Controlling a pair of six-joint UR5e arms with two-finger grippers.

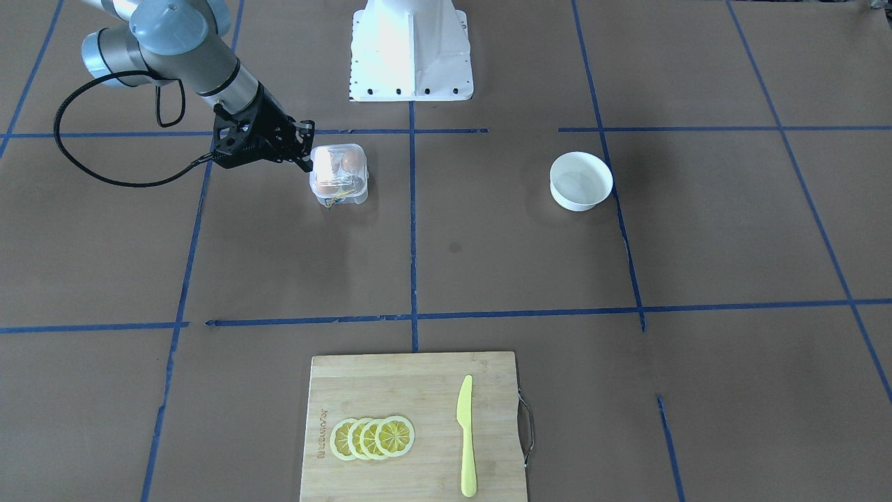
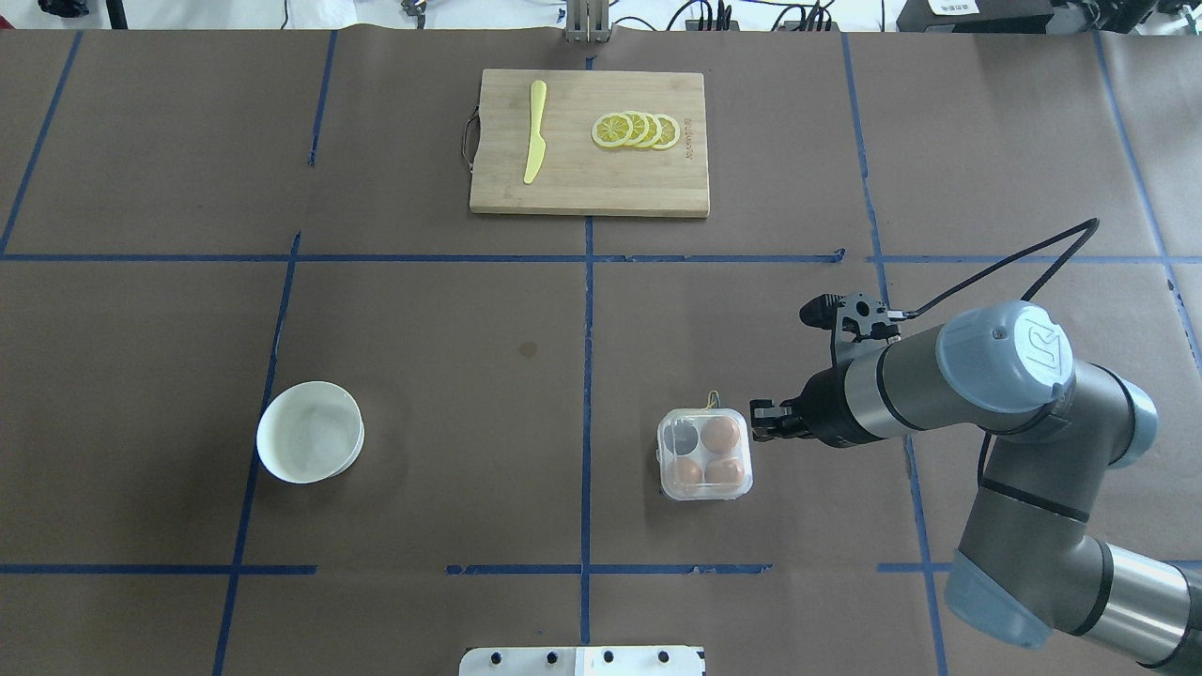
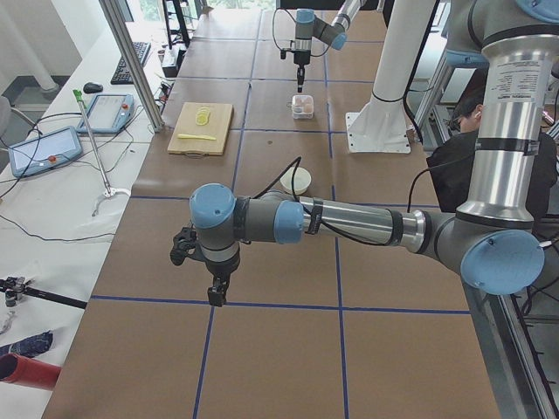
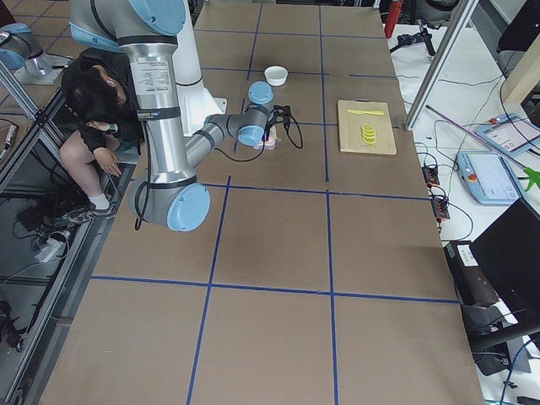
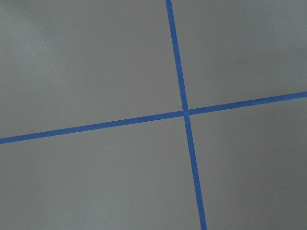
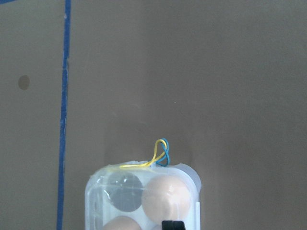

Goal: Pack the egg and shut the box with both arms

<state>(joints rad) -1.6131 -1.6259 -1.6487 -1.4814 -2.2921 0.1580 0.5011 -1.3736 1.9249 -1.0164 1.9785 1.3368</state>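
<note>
The clear box (image 2: pixel 704 453) sits on the table with its lid down. It holds three orange-brown eggs (image 2: pixel 721 435); one cell (image 2: pixel 681 437) looks dark and empty. A yellow-blue wire (image 6: pixel 160 153) loops at its far edge. My right gripper (image 2: pixel 759 420) looks shut and empty, its tip at the box's left edge in the front view (image 1: pixel 306 148). In the right wrist view one black fingertip (image 6: pixel 172 225) shows just over the box (image 6: pixel 144 201). My left gripper (image 3: pixel 217 295) hangs over bare table far from the box; I cannot tell whether it is open or shut.
A white bowl (image 2: pixel 310 432) stands on the robot's left half. A wooden cutting board (image 2: pixel 590 141) with a yellow knife (image 2: pixel 535 131) and lemon slices (image 2: pixel 637 130) lies at the far edge. The white pedestal (image 1: pixel 411 49) is at the robot's side. Blue tape lines cross the table.
</note>
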